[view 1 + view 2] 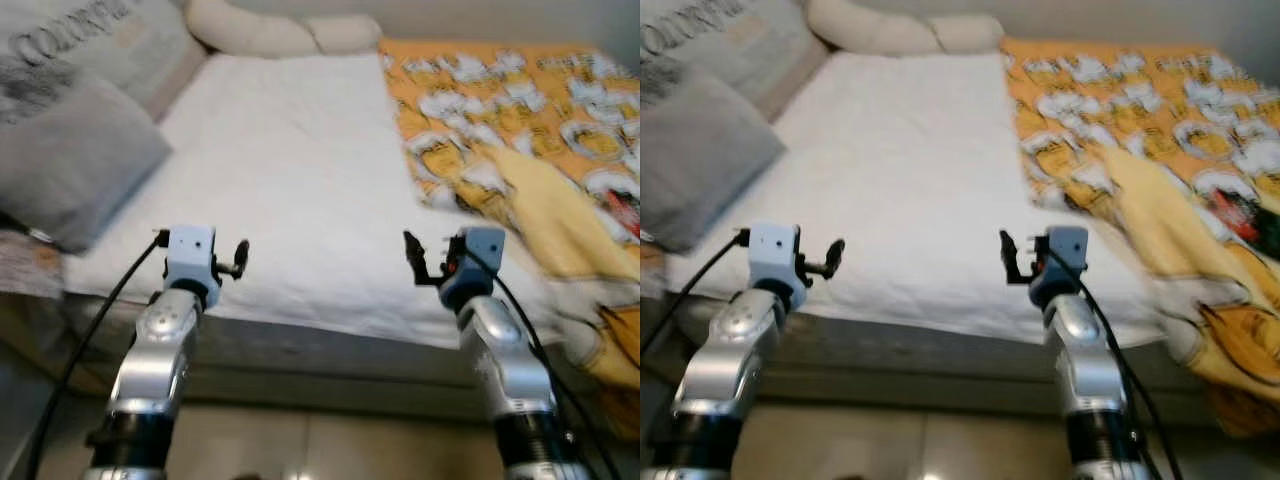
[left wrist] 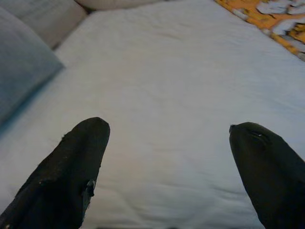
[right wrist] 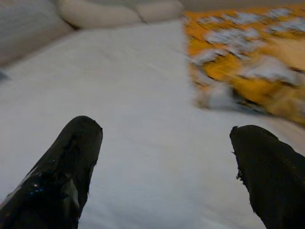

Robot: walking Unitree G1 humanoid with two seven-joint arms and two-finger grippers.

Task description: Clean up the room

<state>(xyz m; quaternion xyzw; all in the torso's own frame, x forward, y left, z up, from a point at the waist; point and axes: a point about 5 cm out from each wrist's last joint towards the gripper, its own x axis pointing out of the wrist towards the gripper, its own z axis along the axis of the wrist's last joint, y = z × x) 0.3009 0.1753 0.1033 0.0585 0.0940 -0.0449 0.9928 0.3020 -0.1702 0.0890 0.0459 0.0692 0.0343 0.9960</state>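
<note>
Orange patterned blanket (image 1: 520, 130) lies rumpled on the white bed (image 1: 290, 180), ahead and outward of the right gripper (image 3: 164, 167). Both it and the left gripper (image 2: 167, 162) hover empty, fingers spread. Best reach for the blanket's near edge.

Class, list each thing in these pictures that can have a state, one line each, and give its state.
Left tool: open, empty, raised over the near edge of the bed.
Right tool: open, empty, raised over the near edge of the bed.
Orange patterned blanket: rumpled, pushed to the bed's right side, spilling over the edge.
White sheet: uncovered, lying flat.
Grey pillow: resting at the bed's left edge.
</note>
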